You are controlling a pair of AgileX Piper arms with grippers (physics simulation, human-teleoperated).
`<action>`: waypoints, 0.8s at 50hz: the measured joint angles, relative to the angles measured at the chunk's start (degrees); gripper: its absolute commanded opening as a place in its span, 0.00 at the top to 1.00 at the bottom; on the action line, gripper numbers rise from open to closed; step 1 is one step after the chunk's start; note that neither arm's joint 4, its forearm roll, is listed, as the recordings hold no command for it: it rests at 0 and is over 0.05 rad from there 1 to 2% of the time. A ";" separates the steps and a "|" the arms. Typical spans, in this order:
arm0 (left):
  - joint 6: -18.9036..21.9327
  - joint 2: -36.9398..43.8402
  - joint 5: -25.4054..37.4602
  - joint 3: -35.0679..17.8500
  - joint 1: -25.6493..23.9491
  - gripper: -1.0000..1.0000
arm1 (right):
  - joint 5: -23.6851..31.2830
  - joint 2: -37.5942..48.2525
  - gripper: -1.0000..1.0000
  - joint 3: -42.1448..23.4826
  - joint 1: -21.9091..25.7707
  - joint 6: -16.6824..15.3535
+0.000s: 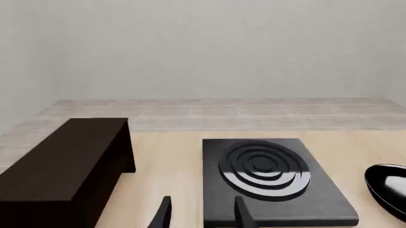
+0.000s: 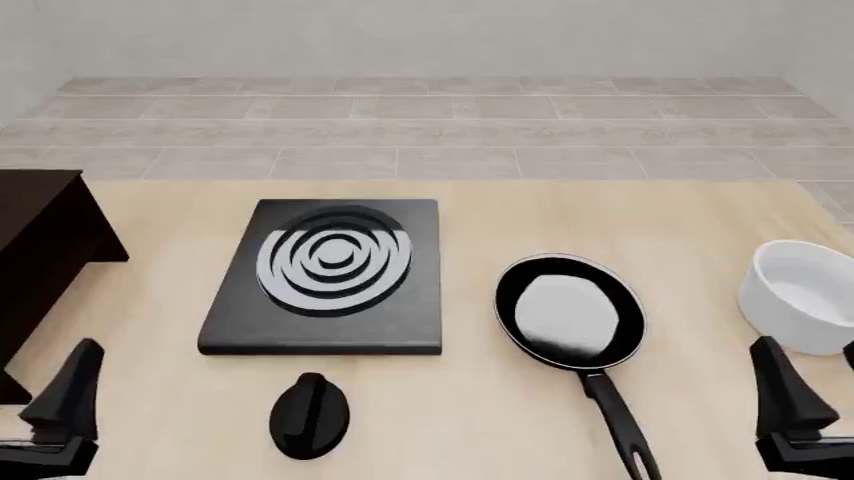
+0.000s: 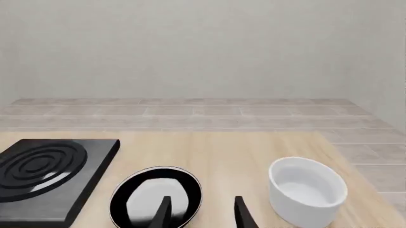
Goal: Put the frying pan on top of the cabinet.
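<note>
Pincers [image 2: 60, 415] idle; slab [image 2: 331, 275] lies between frying pan [image 2: 570, 312] and cabinet [image 2: 40, 250].

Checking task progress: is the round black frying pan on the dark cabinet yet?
No. The frying pan lies on the table; the cabinet top is bare.

Front view: cabinet [image 2: 40, 250] cut off left of the black slab [image 2: 331, 275], only its right end showing; bowl [image 2: 805, 295], far right of the slab, clipped too. Both grippers, left [image 2: 60, 405] and right [image 2: 798, 405], show partly, fingertip gaps unreadable here.
</note>
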 measured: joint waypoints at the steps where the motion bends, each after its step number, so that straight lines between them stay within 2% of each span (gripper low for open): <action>1: -0.10 -0.05 0.09 0.00 0.04 0.00 | 0.08 -0.09 0.00 0.02 -0.04 0.04; 16: -2.24 0.33 1.97 -0.68 -1.01 0.00 | 0.32 -1.04 0.00 0.24 -0.57 0.40; 24: -2.83 2.68 2.00 -1.87 -3.26 0.00 | 0.19 -1.17 0.00 0.27 -0.75 0.55; 34: -9.51 11.06 0.90 -5.76 -9.46 0.00 | 0.24 -1.40 0.00 0.30 -0.91 0.61; 40: -15.07 15.84 0.24 -8.36 -15.29 0.00 | 0.32 -1.56 0.00 0.31 -0.96 0.53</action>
